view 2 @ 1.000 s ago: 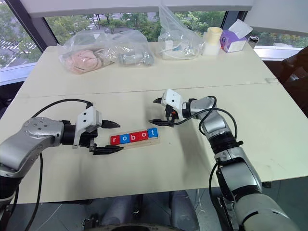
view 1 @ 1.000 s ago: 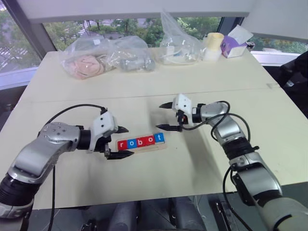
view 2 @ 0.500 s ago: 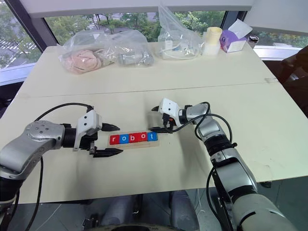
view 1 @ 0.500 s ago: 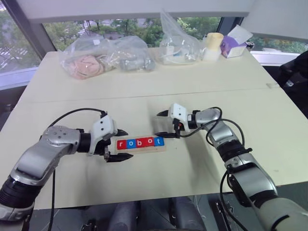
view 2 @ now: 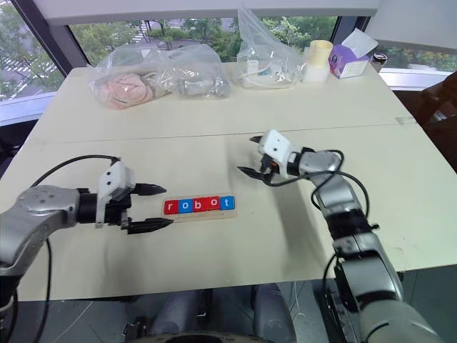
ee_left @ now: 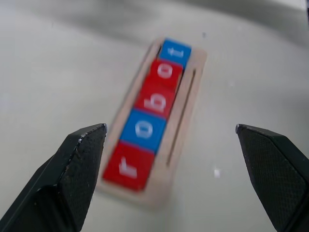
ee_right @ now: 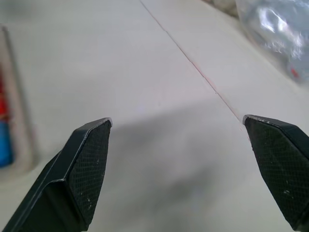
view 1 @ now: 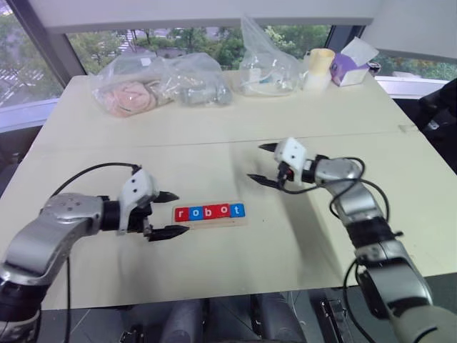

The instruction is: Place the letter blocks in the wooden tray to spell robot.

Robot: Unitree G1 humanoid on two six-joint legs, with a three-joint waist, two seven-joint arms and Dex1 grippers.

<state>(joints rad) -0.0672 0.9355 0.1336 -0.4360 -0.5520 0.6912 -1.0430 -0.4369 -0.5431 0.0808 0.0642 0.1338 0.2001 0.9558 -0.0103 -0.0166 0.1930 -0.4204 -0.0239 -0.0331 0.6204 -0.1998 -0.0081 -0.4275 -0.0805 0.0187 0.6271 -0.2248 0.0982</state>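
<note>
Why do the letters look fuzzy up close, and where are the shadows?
Left wrist view: the blocks and tray are soft, out of focus, while the hand's fingers look sharper. Left eye view: letters read clearly; soft daylight from the windows leaves faint shadows under the right hand.

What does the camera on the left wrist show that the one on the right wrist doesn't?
The left wrist view alone shows all five letter blocks in a row in the wooden tray, spelling robot. The right wrist view alone shows the seam across the table and a clear plastic bag, with just one end of the tray at its edge. Both show bare table seen between an open hand's two black fingers.
</note>
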